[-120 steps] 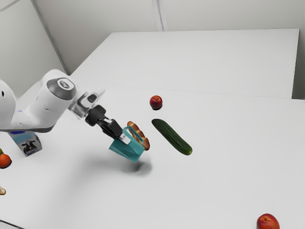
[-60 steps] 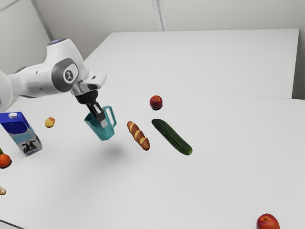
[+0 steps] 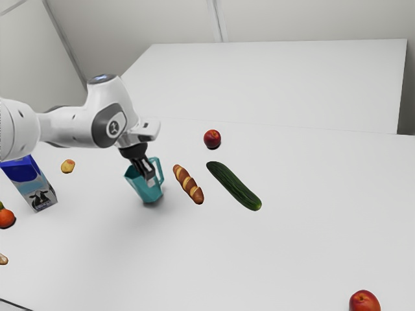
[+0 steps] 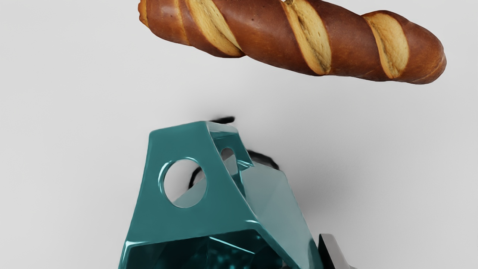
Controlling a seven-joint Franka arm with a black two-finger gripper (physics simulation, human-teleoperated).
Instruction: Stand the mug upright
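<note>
I have the mug [image 3: 144, 193] held low over the table [image 3: 279, 259], in the exterior view's left part, well in from the far edge. My gripper [image 3: 152, 181] is closed down on its wall, as I judge it, with only the wall's thickness between the fingers: one finger [image 4: 332, 252] lies along the outside, and the other looks to be inside the mouth, mostly hidden. The mug is most of the way to upright, base down and mouth up, but it leans, its mouth tipped toward the exterior view's left. Its base is at or very near the tabletop; I can't tell whether it touches. What's left, I'd say, is to take out that last lean, settle the base flat, then let go and back away straight up. The bread [image 3: 188, 184] lies just beside the mug on the handle [image 4: 186, 220] side, so swinging the handle outward could nudge it. Past it is the cucumber [image 3: 233, 185], with a red fruit [image 3: 212, 138] nearer the far edge. The milk carton [image 3: 35, 188] stands close by my arm [image 3: 71, 126], which I'd watch when drawing back; a small yellow fruit [image 3: 68, 166] lies between carton and mug, clear of the base.
</note>
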